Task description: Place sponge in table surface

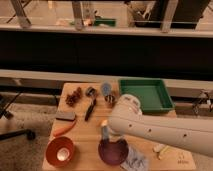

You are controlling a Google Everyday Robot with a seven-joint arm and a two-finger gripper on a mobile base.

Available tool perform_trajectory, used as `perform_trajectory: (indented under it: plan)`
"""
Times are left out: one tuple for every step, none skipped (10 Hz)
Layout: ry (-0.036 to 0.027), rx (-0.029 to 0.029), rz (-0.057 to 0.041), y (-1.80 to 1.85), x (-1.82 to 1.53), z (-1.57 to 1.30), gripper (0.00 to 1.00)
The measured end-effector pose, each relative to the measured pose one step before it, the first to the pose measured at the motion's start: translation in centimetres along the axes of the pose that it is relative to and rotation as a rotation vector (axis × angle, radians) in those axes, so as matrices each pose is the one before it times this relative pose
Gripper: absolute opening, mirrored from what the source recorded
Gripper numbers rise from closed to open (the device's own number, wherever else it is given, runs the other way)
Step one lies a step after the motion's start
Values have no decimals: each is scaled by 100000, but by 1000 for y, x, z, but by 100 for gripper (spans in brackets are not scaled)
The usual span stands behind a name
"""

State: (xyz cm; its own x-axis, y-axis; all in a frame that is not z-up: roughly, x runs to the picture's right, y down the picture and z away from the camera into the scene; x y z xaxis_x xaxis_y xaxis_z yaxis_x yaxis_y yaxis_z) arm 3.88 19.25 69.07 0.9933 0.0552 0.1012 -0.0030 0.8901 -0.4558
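My white arm (150, 127) reaches in from the right across the wooden table (90, 132). My gripper (105, 131) points down at the arm's end, just left of and above the dark red bowl (113, 151). A small blue-grey piece shows at the gripper; I cannot tell whether it is the sponge or part of the gripper. A flat grey rectangular block (65, 116) that may be a sponge lies at the table's left, above an orange carrot (64, 129).
A green tray (146, 94) stands at the back right. A red bowl (60, 151) sits front left. A black brush (90, 109), a pile of reddish pieces (74, 96), a grey-blue object (106, 89) and a crumpled grey cloth (135, 160) also lie on the table.
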Motion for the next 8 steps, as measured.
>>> perform_trajectory:
  plan:
    - [1021,450,1505,-560,871,131,20]
    - [1052,321,1153,-499,1028,145,20]
    - [1211,198,1448,-412,1083,175,20]
    - [878,29,1317,-277,842,225,20]
    - [956,-29,1284,-280,872,351,20]
    - [1059,-115,1427,-238,1018,384,20]
    - [1756,-587,2015,-158,1405,586,20]
    - [551,-257,1274,-158,624,381,20]
